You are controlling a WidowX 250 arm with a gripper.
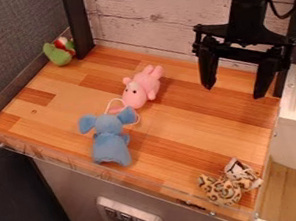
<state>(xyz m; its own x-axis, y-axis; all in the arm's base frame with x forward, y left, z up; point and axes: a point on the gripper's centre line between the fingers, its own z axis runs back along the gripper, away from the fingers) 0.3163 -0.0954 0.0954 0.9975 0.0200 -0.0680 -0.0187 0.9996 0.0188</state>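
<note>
- Spotted toy, nearest the camera, lies by the tabletop's front edge, to the camera's right of the blue toy and a little nearer than it.
- My gripper hangs beyond the blue toy and to its right, fingers pointing down and spread wide, with nothing between them.
- Nearest to me is the pink toy, lying just beyond the blue toy and slightly right of it, its head turned toward the blue one.
- Next comes the blue toy, my landmark, stretched out with its round ears away from the camera; a thin white cord loops around by its head, toward the pink toy.
- Farther back and left of the blue toy, I see the green toy, with some red and white on it, near a black post.
- Under all four toys runs the striped wooden tabletop.
- Whitish planks stand behind it, well beyond the blue toy.
</note>
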